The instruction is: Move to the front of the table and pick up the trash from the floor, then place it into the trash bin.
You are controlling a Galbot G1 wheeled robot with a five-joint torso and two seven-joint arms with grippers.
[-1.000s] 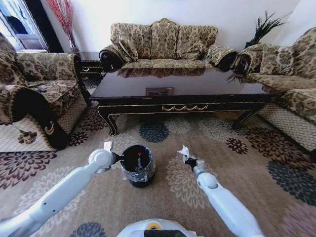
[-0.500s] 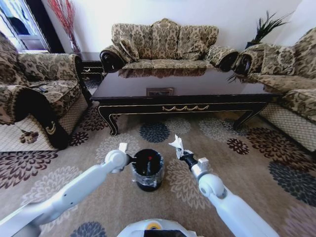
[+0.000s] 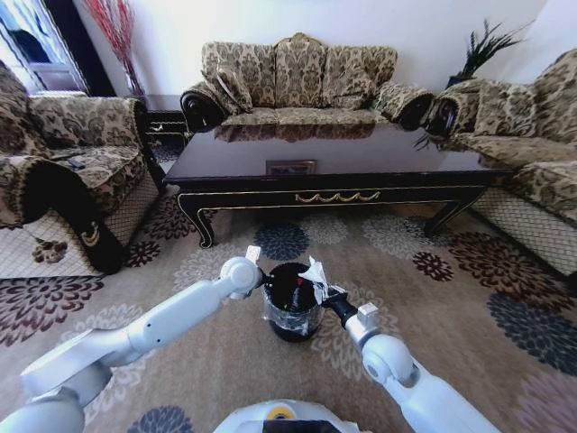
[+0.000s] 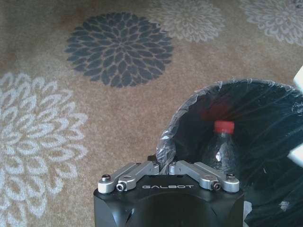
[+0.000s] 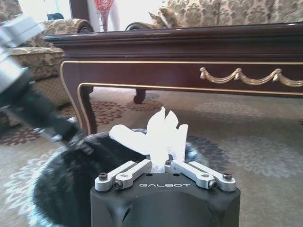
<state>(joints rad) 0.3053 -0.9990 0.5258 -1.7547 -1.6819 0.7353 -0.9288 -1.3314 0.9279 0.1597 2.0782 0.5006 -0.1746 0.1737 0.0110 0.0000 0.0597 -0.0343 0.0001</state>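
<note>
The right gripper [image 3: 317,287] is pinching the crumpled white paper [image 3: 315,271] right over the bin's [image 3: 290,317] rim at its 3 o'clock edge. The left gripper [image 3: 262,281] is clamped on the plastic liner [image 4: 166,146] at 9 o'clock. There's a red-capped bottle [image 4: 220,146] inside, and the coffee table [image 3: 325,161] stands behind at 12.

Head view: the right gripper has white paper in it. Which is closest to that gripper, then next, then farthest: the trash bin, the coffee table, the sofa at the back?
From the right gripper:
1. The trash bin, right beside it on the carpet.
2. The coffee table, farther ahead, across the room's middle.
3. The sofa, behind the table by the wall.
</note>
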